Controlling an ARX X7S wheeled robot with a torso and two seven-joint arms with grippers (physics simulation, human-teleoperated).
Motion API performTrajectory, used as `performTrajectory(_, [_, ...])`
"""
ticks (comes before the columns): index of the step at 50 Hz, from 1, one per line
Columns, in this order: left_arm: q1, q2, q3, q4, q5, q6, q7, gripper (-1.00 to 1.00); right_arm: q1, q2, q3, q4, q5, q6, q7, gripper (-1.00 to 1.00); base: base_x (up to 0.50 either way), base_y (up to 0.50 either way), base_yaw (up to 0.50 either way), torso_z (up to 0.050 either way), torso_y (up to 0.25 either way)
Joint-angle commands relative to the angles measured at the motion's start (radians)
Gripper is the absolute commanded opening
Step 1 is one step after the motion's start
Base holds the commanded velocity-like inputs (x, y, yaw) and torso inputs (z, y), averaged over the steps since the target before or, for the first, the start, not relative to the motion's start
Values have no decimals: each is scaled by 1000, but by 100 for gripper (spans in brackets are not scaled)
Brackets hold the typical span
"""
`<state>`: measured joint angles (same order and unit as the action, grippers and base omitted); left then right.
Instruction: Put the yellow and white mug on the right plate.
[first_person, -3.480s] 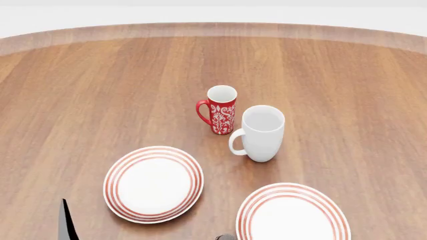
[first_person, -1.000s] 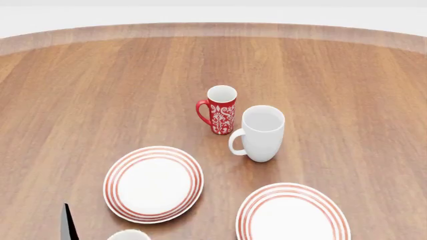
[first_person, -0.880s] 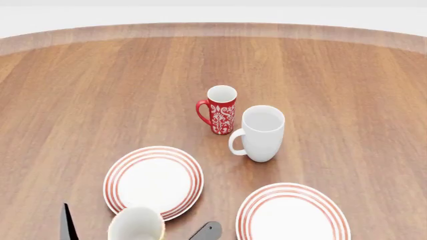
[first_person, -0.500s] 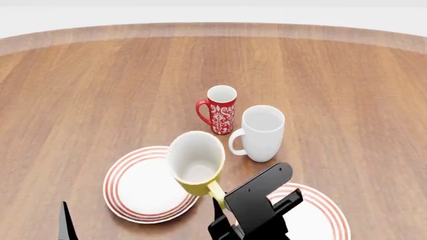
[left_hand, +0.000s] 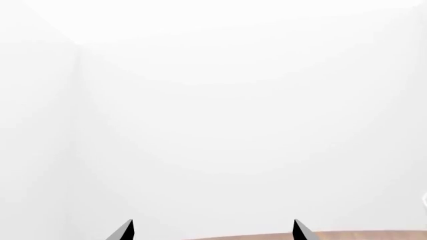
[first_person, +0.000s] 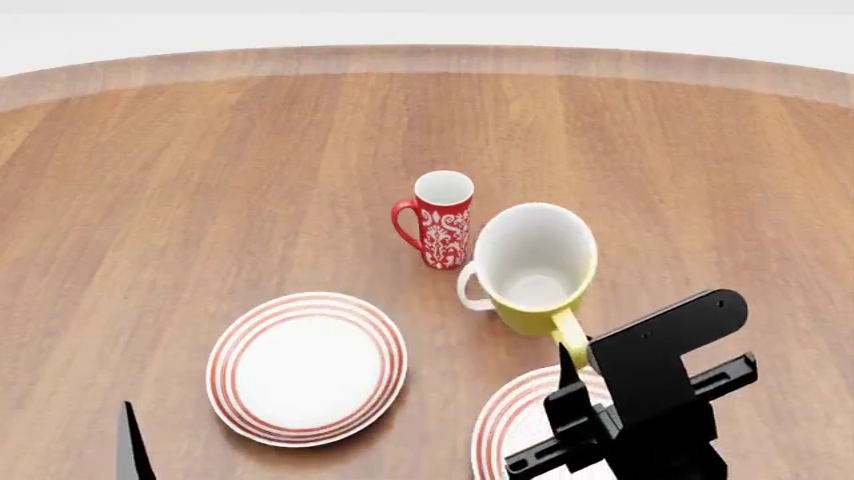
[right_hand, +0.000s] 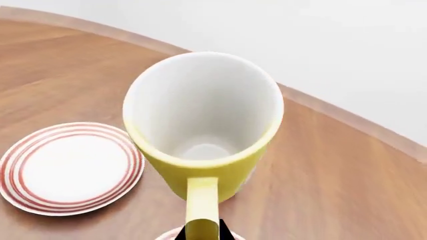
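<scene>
Right now my right hand (first_person: 571, 375) is clamped on the handle of the yellow and white mug (first_person: 534, 268), which I hold up off the counter (first_person: 200, 170) with its mouth tipped toward my head camera, so I see down into its white inside. The mug's handle runs back to my fingers, and its body sits just ahead of my hand. Under my hand, and partly hidden by it, lies the right plate (first_person: 514, 425); the mug itself hangs over the plate's far edge rather than its middle. Beyond the mug, mostly covered by it, a white mug (first_person: 470, 287) shows only its handle, and just past that and to the left stands the red patterned mug (first_person: 441, 220). Well off to my hand's left rests the other plate (first_person: 307, 367), bare. Of my left hand (left_hand: 212, 231) only two dark fingertips (left_hand: 123, 231) show, set apart with nothing between them.
</scene>
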<state>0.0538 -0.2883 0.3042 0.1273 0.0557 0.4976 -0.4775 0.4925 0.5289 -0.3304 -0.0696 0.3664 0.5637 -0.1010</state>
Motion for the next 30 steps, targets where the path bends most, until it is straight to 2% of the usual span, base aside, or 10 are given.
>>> performTrajectory(1, [0, -2, 5, -1, 5, 1, -5, 100, -1, 37, 45, -21, 32, 45, -1, -100, 0, 0, 0, 0, 0])
performTrajectory(17, [3, -7, 13, 4, 9, -3, -9, 100, -27, 127, 98, -50, 99, 141, -31, -100, 0, 0, 0, 0, 0])
performTrajectory(30, [4, -12, 17, 7, 11, -6, -13, 100, 7, 180, 39, 1, 92, 161, -129, -100, 0, 0, 0, 0, 0])
